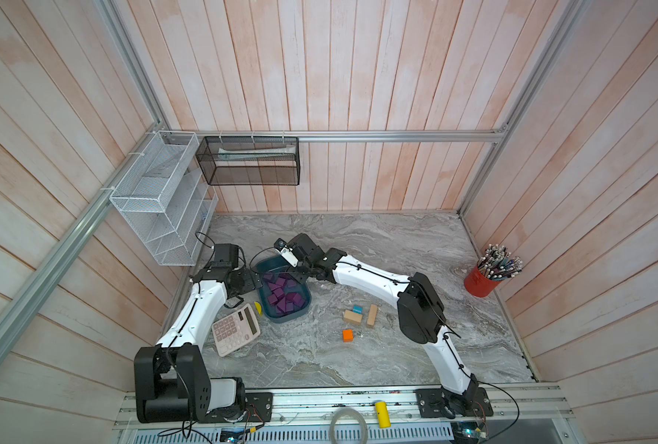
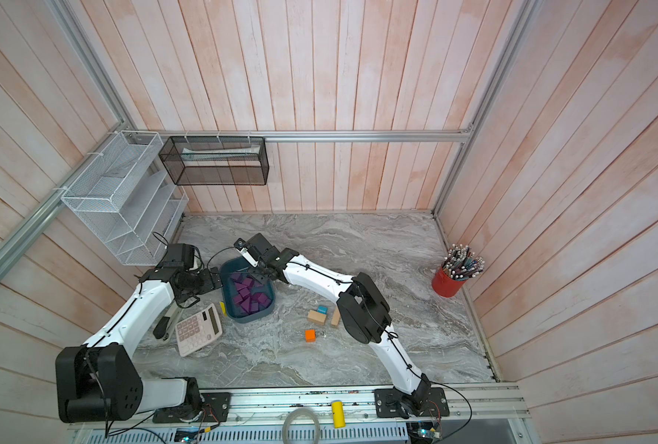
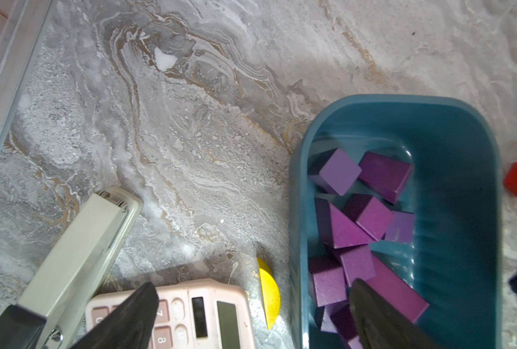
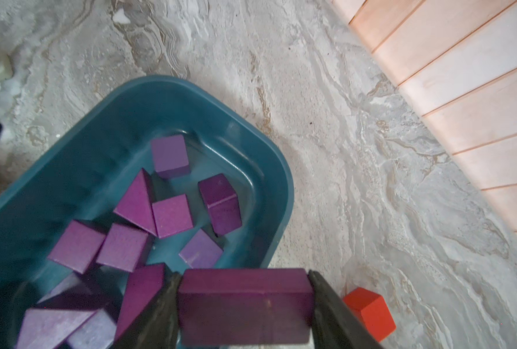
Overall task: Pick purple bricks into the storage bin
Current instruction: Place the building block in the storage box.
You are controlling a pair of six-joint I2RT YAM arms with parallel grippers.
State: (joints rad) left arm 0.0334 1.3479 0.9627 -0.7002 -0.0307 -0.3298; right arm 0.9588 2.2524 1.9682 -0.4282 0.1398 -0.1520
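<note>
The storage bin (image 1: 283, 317) (image 2: 247, 318) stands left of the table's middle with several purple bricks (image 1: 283, 294) (image 4: 171, 216) lying loose inside. My right gripper (image 4: 242, 279) (image 1: 300, 273) hangs over the bin's far right edge, shut on a purple oblong brick (image 4: 245, 305) held by its ends. My left gripper (image 3: 252, 285) (image 1: 248, 282) is wide open beside the bin's left wall and holds nothing. In the left wrist view one finger shows over the calculator and the other over the bricks (image 3: 369, 216) in the bin (image 3: 462, 127).
A pink calculator (image 1: 236, 330), a yellow half-disc (image 3: 269, 293) and a stapler (image 3: 79, 256) lie left of the bin. A red cube (image 4: 369, 312) sits by its far right corner. Tan blocks (image 1: 352, 317), a blue cube (image 1: 357, 308) and an orange cube (image 1: 348, 335) lie to the right.
</note>
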